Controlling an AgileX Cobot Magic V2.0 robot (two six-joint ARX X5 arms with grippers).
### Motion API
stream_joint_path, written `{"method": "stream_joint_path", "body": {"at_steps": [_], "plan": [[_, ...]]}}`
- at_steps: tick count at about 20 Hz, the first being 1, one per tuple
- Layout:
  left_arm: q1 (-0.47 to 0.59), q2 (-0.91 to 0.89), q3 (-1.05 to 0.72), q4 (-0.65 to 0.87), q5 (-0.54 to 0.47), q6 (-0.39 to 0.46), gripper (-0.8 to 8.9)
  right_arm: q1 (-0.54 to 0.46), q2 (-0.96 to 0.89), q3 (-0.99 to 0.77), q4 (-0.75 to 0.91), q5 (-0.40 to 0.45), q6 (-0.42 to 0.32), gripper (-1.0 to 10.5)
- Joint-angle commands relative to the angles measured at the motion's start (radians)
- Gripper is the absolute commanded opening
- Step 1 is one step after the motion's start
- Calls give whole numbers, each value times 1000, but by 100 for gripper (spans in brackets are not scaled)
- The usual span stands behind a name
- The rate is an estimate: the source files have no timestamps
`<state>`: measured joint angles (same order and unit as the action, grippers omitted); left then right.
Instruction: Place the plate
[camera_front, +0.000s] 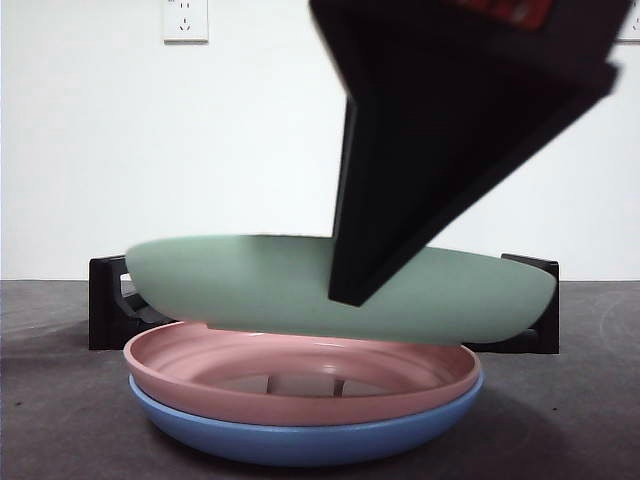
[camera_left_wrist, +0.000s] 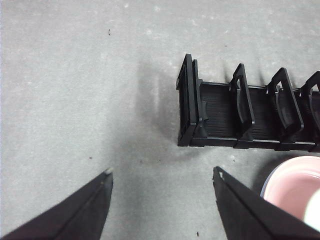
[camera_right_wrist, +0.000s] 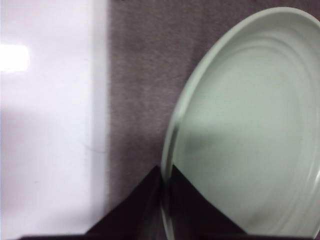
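Three plates are visible in the front view; the green plate (camera_front: 300, 290) is held in the air, a little tilted, just above the pink plate (camera_front: 300, 385), which lies inside the blue plate (camera_front: 300, 440) on the table (camera_front: 60, 400); the right gripper (camera_right_wrist: 165, 200) is clamped on the green plate's rim; the left gripper (camera_left_wrist: 162, 182) hangs with its jaws apart above the table, near the black rack (camera_left_wrist: 240, 117).

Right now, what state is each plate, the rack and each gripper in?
Pale green plastic plate: lifted clear of the stack, gripped at its rim.
Pink plate: nested in the blue plate.
Blue plate: on the table, bottom of stack.
Black slotted dish rack: no plate in its visible slots.
Right gripper: shut on the green plate.
Left gripper: open, holding nothing.
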<state>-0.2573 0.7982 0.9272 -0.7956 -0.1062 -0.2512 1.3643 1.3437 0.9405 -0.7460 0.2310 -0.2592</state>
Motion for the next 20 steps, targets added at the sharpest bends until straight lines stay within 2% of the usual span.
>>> {"method": "stream_joint_path", "body": {"at_steps": [1,8,12,16,18,20], "plan": [[-1,5,15,11,-2,4,312,-11,38,34,8,0,-57,19],[1,5,15,23,-2,27,313,-53,132,89,-3,-35,-121,19],[2,5,15,26,-2,27,313,-74,182,122,-24,-76,-122,19],[2,5,15,26,-2,31,313,-78,185,122,-34,-76,-119,25],[2,5,15,27,-2,30,313,-78,185,122,-37,-76,-115,83],[2,5,15,27,-2,30,313,-73,185,122,-43,-77,-114,91]]}}
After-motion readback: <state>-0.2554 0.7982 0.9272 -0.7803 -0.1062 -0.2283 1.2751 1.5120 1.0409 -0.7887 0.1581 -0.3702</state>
